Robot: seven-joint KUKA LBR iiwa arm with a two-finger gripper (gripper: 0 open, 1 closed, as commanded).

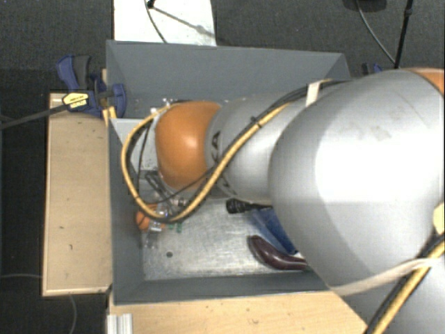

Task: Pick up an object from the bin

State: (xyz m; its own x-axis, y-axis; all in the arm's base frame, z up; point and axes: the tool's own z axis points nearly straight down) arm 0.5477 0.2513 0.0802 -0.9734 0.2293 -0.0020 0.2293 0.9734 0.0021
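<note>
grey metal bin point(208, 68): sloped walls and a pale speckled floor, across the middle of the frame.
arm point(361, 179): big silver body, comes in from the right and lower right, covers most of the bin's right half, runs toward the left.
orange cover point(182, 145): rounded, at the wrist end, centre-left of the frame, above the left part of the floor.
cables point(208, 179): yellow-and-black bundle, loops out round the left of the cover and back beneath it.
gripper point(158, 220): low under the cover, at the lower left of the floor, near the left wall; small metal parts and a spot of green about it.
gripper state: cannot tell whether spread or pressed together; wrist hardware and cables crowd it.
small orange thing point(141, 219): rounded, on the floor by the left wall, just beside the gripper on its left; touching or apart, cannot tell; held or not, cannot tell.
black cylinder point(240, 206): short, on its side near the bin's middle, at the arm's lower edge, well apart from the gripper to its right.
blue thing point(268, 225): flat, partly under the arm, just below and right of the black cylinder.
dark maroon thing point(272, 255): curved, glossy, near the front wall at lower centre-right; its right end is hidden by the arm.
</note>
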